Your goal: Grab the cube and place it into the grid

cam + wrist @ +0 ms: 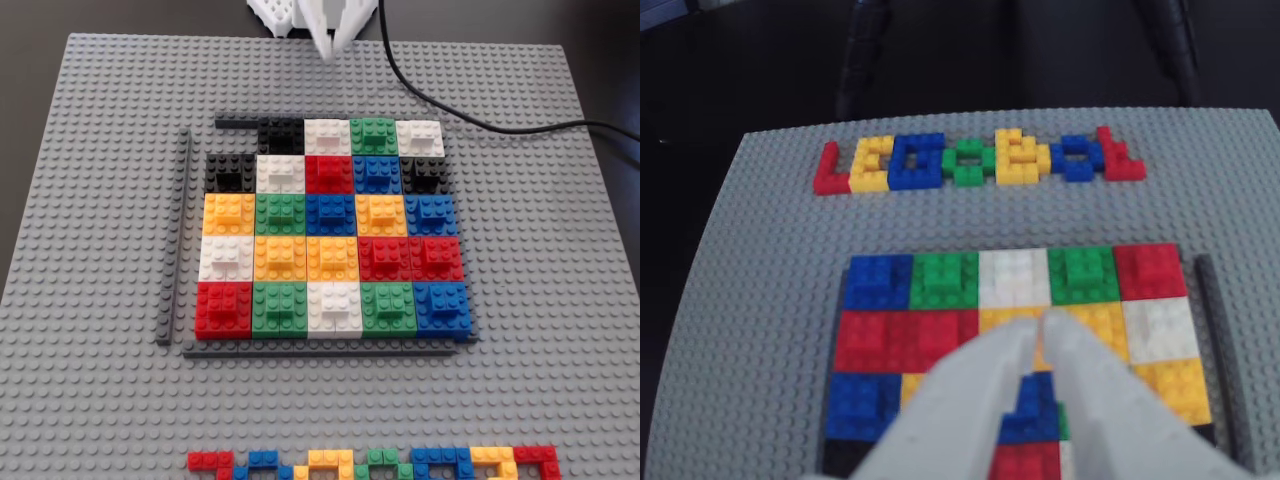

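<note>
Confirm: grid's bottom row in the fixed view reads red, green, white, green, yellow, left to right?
Not quite. The last block in the grid's bottom row is blue, not yellow. The fixed view shows red, green, white, green, blue, left to right. The rest of your reading holds.

Claw [335, 38] above nearly filled grid [330, 240]

A dark table [30, 150] shows around a large light-grey studded baseplate [90, 400]. A black cable [470, 122] trails across the baseplate's far right corner. Lighting is soft and even.
</note>
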Robot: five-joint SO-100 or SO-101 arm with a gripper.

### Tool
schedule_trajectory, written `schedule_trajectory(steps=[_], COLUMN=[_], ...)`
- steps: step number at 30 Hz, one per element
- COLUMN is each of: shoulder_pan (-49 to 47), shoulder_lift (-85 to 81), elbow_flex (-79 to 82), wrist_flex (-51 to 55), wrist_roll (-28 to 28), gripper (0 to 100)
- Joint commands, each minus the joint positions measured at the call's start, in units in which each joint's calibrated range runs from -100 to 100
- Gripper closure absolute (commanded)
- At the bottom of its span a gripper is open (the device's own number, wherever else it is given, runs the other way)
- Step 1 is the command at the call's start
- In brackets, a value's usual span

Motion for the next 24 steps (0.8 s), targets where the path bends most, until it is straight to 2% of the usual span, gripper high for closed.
schedule_trajectory(steps=[1,24], shoulder_pan=[0.4,-0.4], shoulder_lift=[-2.3,-10.0], elbow_flex=[1.9,21.7], wrist_flex=[-1.8,-2.6], wrist_roll=[0.0,-0.1], gripper=[100,100])
